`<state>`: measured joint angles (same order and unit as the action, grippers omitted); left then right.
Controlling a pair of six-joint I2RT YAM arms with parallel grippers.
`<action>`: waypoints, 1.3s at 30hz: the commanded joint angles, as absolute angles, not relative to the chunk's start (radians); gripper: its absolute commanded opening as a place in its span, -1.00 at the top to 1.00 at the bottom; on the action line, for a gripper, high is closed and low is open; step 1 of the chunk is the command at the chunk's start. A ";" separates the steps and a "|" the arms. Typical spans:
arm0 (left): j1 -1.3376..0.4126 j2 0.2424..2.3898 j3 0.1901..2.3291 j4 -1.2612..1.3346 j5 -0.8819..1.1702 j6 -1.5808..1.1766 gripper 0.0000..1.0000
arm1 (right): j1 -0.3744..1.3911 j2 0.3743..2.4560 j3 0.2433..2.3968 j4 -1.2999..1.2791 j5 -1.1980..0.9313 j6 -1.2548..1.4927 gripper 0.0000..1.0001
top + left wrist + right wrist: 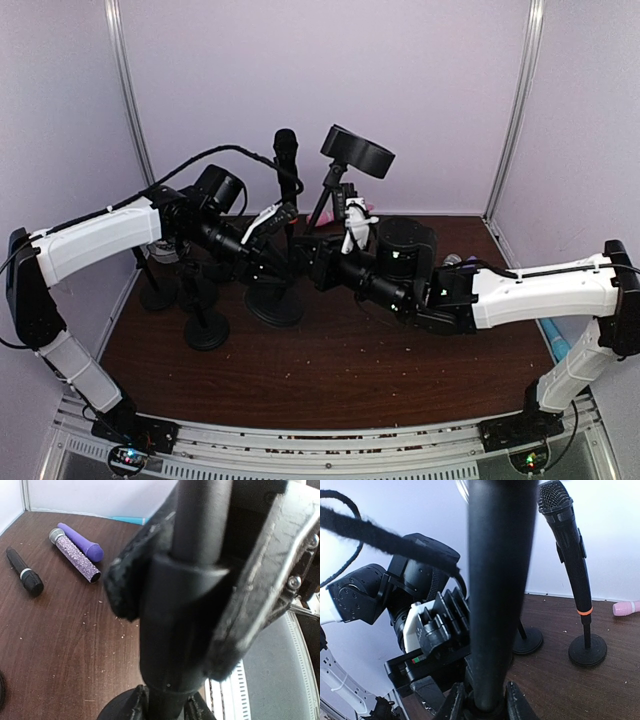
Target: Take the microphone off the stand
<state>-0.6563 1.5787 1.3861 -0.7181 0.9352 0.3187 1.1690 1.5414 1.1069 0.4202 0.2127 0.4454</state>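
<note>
I see the black microphone [286,155] standing straight up on top of the stand [275,305], near the back middle of the bench [330,380]. It has not come off. Both arms reach in to another stand's pole from each side, in front of the microphone. My left end effector [185,610] is closed on the pole. Its two black fingers [125,587] press on each side, right where the thin part of the pole goes into a thicker collar. The round foot of the microphone's stand shows just under that spot. My right end effector [485,702] is closed on the same pole too, higher up, with one finger on each side of it. In the right wrist view the pole fills the middle, and the left arm's end effector is just behind it on the left. Past the pole I see the same black microphone [565,535], with an orange ring. It stands upright on its own small stand with a round foot, well apart from the one I hold. A pink thing [626,608] lies by the back wall. In the left wrist view three loose things lie on the bench: a small black microphone [22,572], a sparkly purple microphone [75,555], and a smooth purple one [82,542] touching it. From above, a round black disc on top of the pole I hold is just right of the microphone.
</note>
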 commanded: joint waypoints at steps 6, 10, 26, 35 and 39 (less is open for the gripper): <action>-0.660 1.592 1.441 -0.739 0.997 0.357 1.00 | 1.170 1.513 1.146 0.537 0.178 0.498 1.00; -0.660 1.587 1.477 -0.776 1.058 0.365 1.00 | 1.169 1.490 1.128 0.577 0.085 0.486 1.00; -0.658 1.560 1.583 -0.829 1.326 0.290 1.00 | 1.106 1.428 1.137 0.740 -0.651 0.578 0.77; -0.646 1.553 1.616 -0.829 1.265 0.300 1.00 | 1.096 1.341 1.075 0.474 -0.182 0.523 -0.32; -0.625 1.553 1.633 -0.829 1.201 0.322 1.00 | 1.135 1.319 1.093 0.315 0.074 0.504 -0.38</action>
